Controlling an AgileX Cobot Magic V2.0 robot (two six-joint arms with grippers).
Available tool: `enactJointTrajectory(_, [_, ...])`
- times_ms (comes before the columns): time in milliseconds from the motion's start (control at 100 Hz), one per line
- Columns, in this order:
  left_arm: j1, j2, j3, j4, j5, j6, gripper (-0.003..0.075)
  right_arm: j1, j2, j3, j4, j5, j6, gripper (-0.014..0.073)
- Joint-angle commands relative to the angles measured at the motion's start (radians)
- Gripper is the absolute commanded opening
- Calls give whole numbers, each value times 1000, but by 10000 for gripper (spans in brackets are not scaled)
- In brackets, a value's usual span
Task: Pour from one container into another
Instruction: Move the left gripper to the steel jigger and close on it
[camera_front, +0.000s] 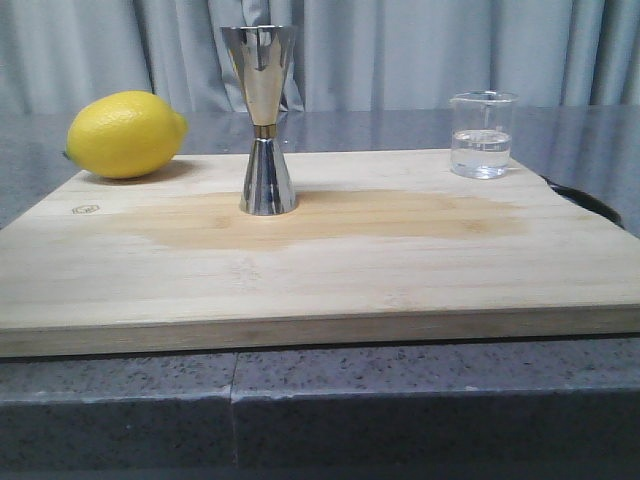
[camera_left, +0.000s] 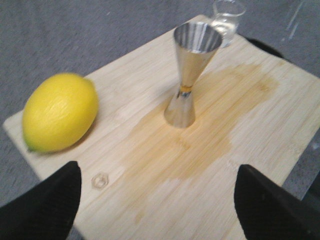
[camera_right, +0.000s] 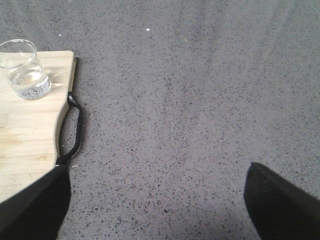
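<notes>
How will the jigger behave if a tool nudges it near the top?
The jigger will probably tip rather than slide: it is tall, pinched at the waist, and stands on a small base. Its polished steel looks slippery to pinch. If it topples, its round cones would likely roll in an arc across the board.

In the left wrist view the beaker (camera_left: 227, 15) is cut off by the picture's edge and the lemon (camera_left: 60, 112) is blurred; the beaker's printed marks are too faint to read; only dark fingertips (camera_left: 47, 207) of the left claw show, likewise the right claw's fingertips (camera_right: 282, 200); the cutting board (camera_front: 320, 270) runs past the front view's sides.
</notes>
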Motion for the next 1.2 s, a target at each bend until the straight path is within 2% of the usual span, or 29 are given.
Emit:
enactJointTrajectory(0, [3, 44, 12, -259, -5, 263, 579, -7, 12, -35, -2, -71, -9, 618])
enactJointTrajectory(90, [3, 101, 44, -387, 24, 426, 579, -7, 12, -35, -2, -71, -9, 618])
enactJointTrajectory(230, [3, 199, 48, -495, 130, 570, 579, -7, 12, -35, -2, -76, -9, 618])
enactJointTrajectory(480, [1, 372, 48, -622, 281, 739, 579, -7, 12, -35, -2, -85, -9, 618])
enactJointTrajectory(610, [-28, 444, 48, -662, 299, 813, 579, -7, 14, -35, 28, -101, -20, 618])
enactJointTrajectory(950, [-167, 575, 44, -807, 295, 1014, 575, -7, 144, -37, 204, -101, -223, 618])
enactJointTrajectory(1190, [-200, 656, -34, -807, 294, 1017, 575, 13, 193, -37, 340, -106, -369, 618])
